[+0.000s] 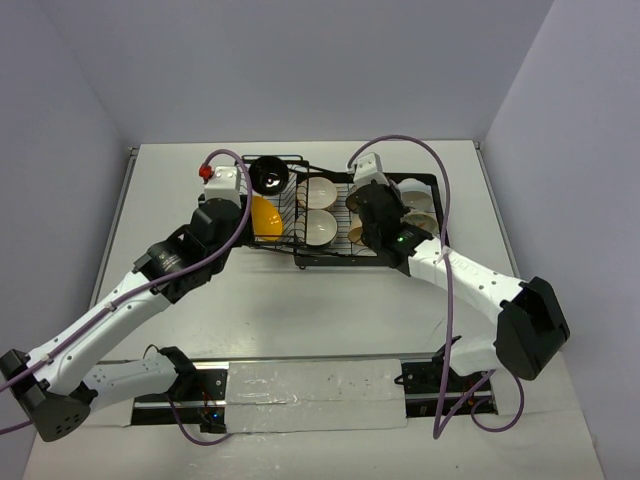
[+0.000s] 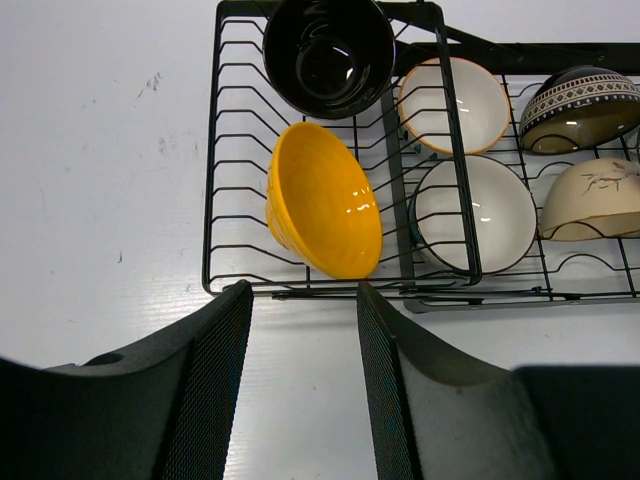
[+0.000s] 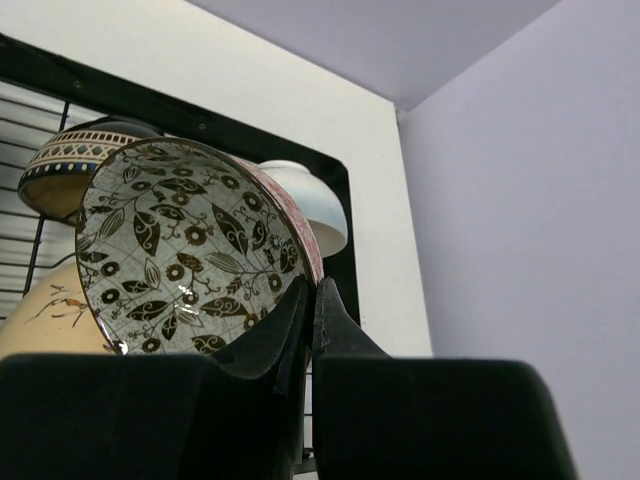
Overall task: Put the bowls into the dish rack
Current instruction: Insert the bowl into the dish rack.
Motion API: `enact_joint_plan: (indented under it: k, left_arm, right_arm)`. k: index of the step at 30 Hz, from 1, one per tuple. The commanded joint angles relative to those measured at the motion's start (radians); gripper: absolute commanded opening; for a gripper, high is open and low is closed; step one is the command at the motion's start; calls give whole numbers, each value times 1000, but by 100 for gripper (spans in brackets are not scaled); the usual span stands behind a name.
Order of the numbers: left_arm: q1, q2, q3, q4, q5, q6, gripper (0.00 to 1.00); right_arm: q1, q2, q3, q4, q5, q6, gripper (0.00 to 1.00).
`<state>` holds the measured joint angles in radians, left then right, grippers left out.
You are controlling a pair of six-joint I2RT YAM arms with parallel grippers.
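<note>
Left gripper [image 2: 303,300] spread at bottom, yellow bowl [image 2: 325,200] tilted in dish rack [image 2: 209,200] above, right gripper [image 3: 311,290] pinching floral bowl [image 3: 190,250] at its rim.

robot lab, bare walls [image 1: 300,60], white table [image 1: 320,320]

Reaching forward: left arm [image 1: 130,300], right arm [image 1: 470,280]; left fingers [image 2: 205,400] parted, right fingers [image 3: 270,350] pinched together.

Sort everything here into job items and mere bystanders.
Job: dish rack; orange bowl; black bowl; tan-rimmed white bowl; dark-rimmed white bowl; banded bowl; cream bowl; floral bowl pinched in the right tool; open left tool.
Bystanders: table; purple cables.
</note>
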<state>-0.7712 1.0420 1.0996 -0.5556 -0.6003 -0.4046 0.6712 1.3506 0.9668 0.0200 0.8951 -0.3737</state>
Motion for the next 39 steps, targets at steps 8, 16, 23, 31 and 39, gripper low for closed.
enact_joint_plan:
  k: [8,16,23,31,39]
  left_arm:
    - [1,-49,-7,48,-36,16,52]
    - [1,-77,-17,54,-53,16,54]
    - [1,-92,-24,62,-78,21,55]
    - [15,-82,-29,65,-90,21,55]
    - [44,-65,-29,69,-73,18,54]
  right_arm:
    - [60,38,-43,386,105,-283,0]
    - [76,73,-125,587,62,-445,0]
    - [77,62,-152,647,-105,-527,0]
    - [70,10,-192,569,-295,-550,0]
    - [8,-67,-292,535,-484,-565,0]
